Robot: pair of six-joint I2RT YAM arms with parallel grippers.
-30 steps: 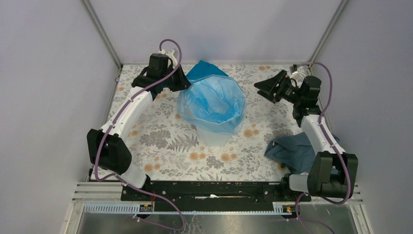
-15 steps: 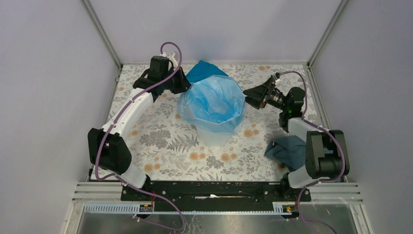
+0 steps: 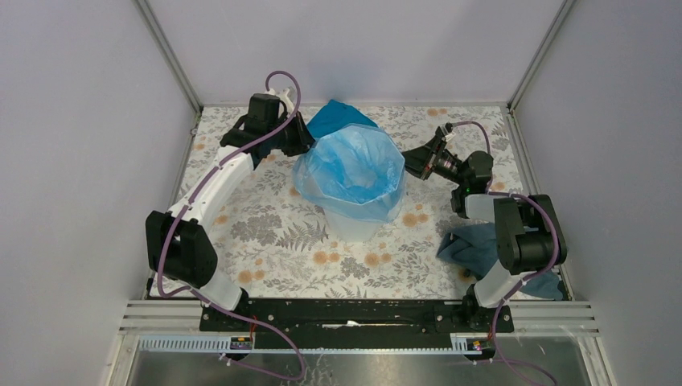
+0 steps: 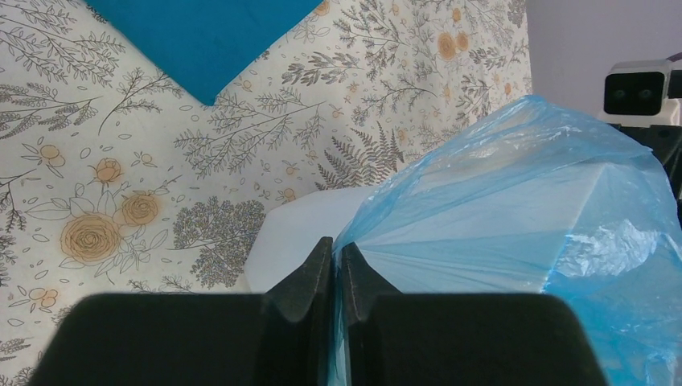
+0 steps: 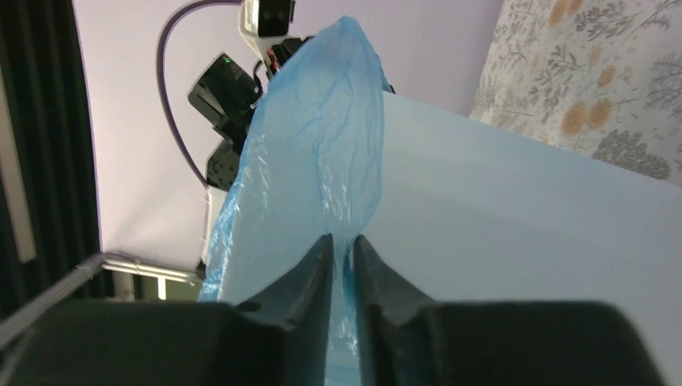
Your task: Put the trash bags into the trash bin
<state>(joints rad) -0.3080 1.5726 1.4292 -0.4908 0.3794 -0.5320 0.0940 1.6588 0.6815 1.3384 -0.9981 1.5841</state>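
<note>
I have left claw point(image 4: 331, 245) and right claw point(image 5: 343, 241) pinching the trash bags point(image 3: 354, 165): light, slippery film, I'd say. The hem over the trash bin point(image 3: 356, 229) likely grips best.

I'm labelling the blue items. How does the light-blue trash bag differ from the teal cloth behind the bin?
The trash bag is see-through, glossy and crinkled; the teal cloth is opaque and smooth. The trash bag drapes over the trash bin, while the teal cloth lies flat on the table. The left gripper and right gripper pinch the trash bag; neither touches the teal cloth. Both are blue.
</note>
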